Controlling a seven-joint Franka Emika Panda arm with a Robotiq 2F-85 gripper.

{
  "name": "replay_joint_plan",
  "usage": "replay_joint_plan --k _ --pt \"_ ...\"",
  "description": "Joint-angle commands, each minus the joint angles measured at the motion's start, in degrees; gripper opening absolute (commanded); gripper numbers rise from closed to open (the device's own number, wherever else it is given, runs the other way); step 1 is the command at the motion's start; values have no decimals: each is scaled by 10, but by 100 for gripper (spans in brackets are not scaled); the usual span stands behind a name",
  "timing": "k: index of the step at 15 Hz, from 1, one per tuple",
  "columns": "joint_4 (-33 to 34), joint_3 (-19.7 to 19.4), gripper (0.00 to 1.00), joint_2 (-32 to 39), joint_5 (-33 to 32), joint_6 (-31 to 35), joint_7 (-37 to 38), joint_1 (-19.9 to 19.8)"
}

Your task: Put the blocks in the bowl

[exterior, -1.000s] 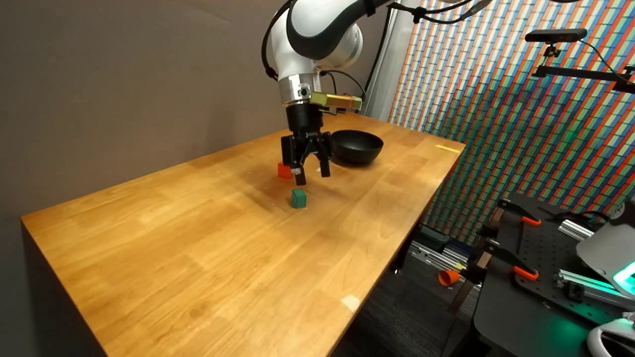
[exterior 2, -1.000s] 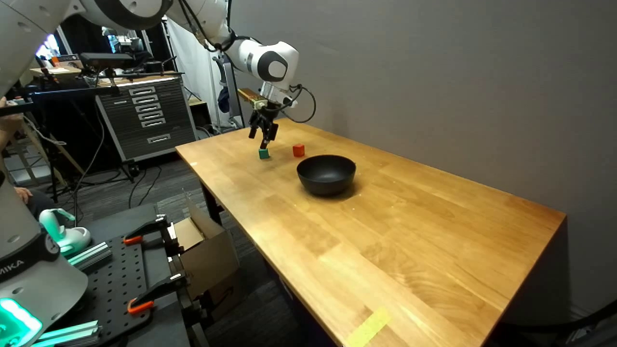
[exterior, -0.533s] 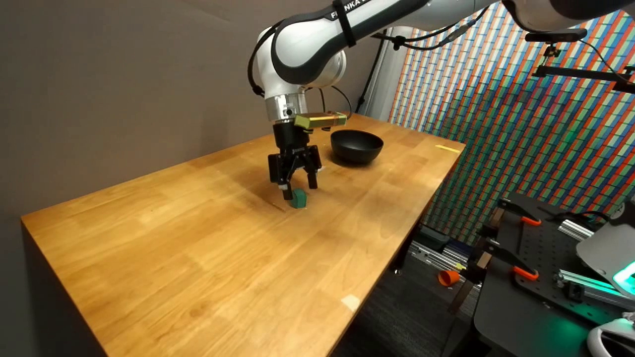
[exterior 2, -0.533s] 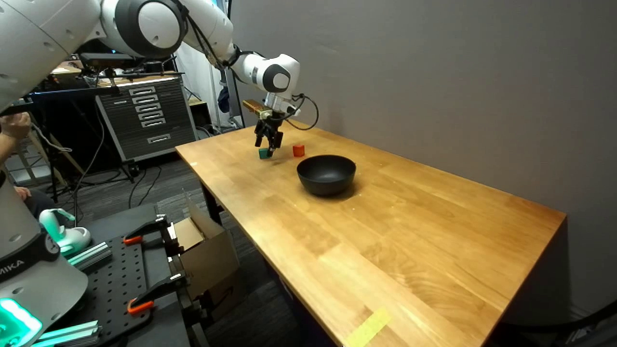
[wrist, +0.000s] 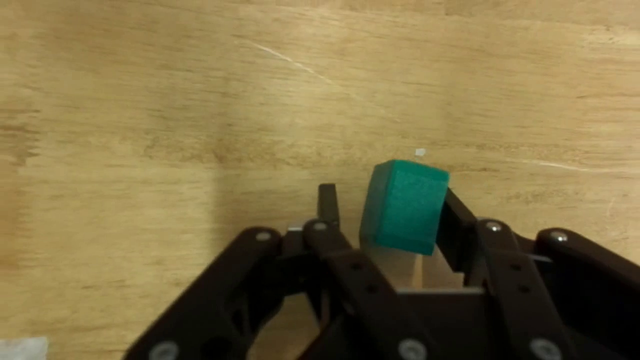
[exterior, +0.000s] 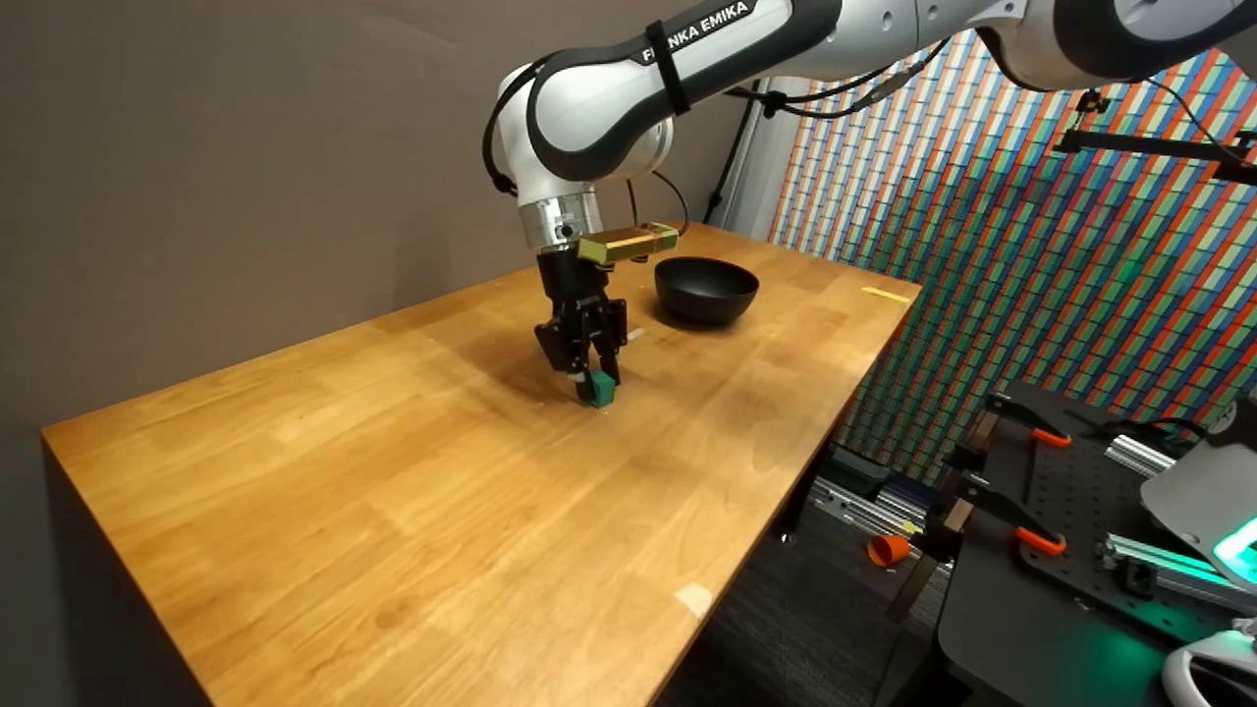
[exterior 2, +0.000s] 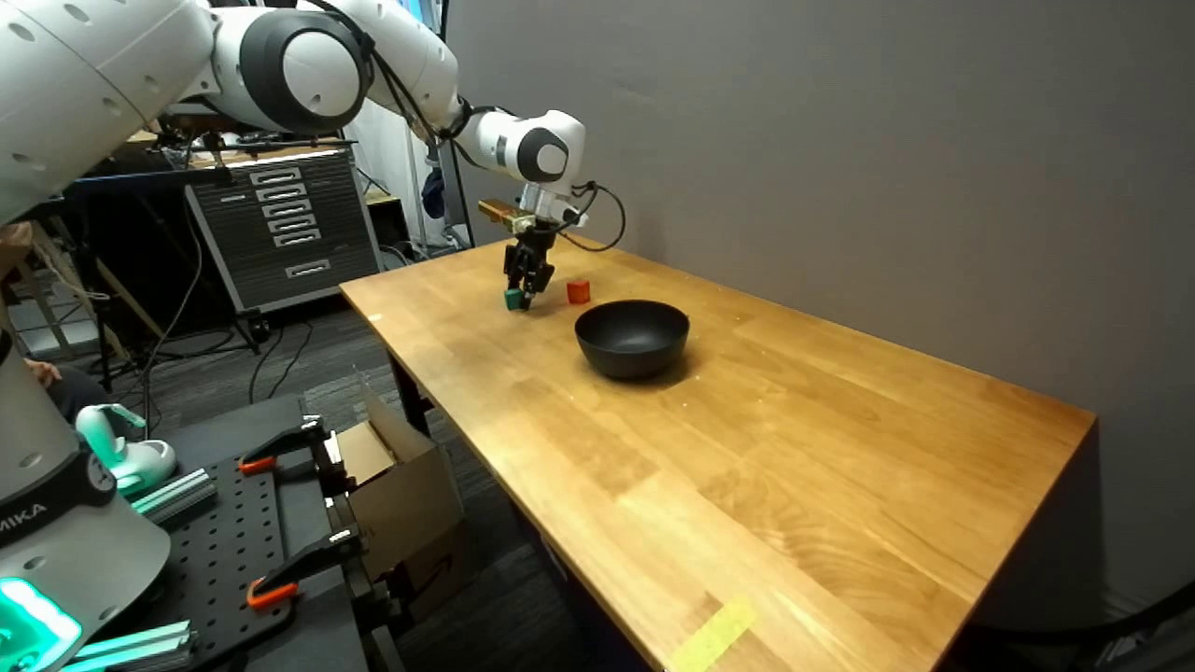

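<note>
The green block (wrist: 415, 207) is on the wooden table between the fingers of my gripper (wrist: 390, 196). In the wrist view the right finger (wrist: 457, 230) appears to touch the block, while a gap shows between the block and the left finger (wrist: 328, 202). My jaws are partly closed but not gripping it. The red block (exterior 2: 578, 291) rests on the table a little way from the gripper; in an exterior view the arm hides it. The black bowl (exterior 2: 631, 362) stands upright on the table beyond the red block, and no block shows inside it.
A grey wall (exterior 2: 840, 187) runs along one long side of the table (exterior 2: 840, 467). Yellow tape (exterior 2: 714, 635) marks the tabletop near an edge. Beside the table is a black bench (exterior: 1041, 589) with clamps and the robot's base.
My gripper has come down over the green block, and its fingers have drawn closer together. The green block has shifted slightly. In an exterior view the red block has become hidden behind the gripper.
</note>
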Motion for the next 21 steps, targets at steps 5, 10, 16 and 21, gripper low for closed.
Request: replay_joint_plan --k 5,10,16,21 --pt "-1 -20 12 -46 -14 -82 28 -5" --pt "-36 -91 11 -142 -98 -120 81 7" --pt "-93 -145 12 -227 -191 -134 163 -8" --pt "-134 -135 12 -243 -194 -111 171 -52"
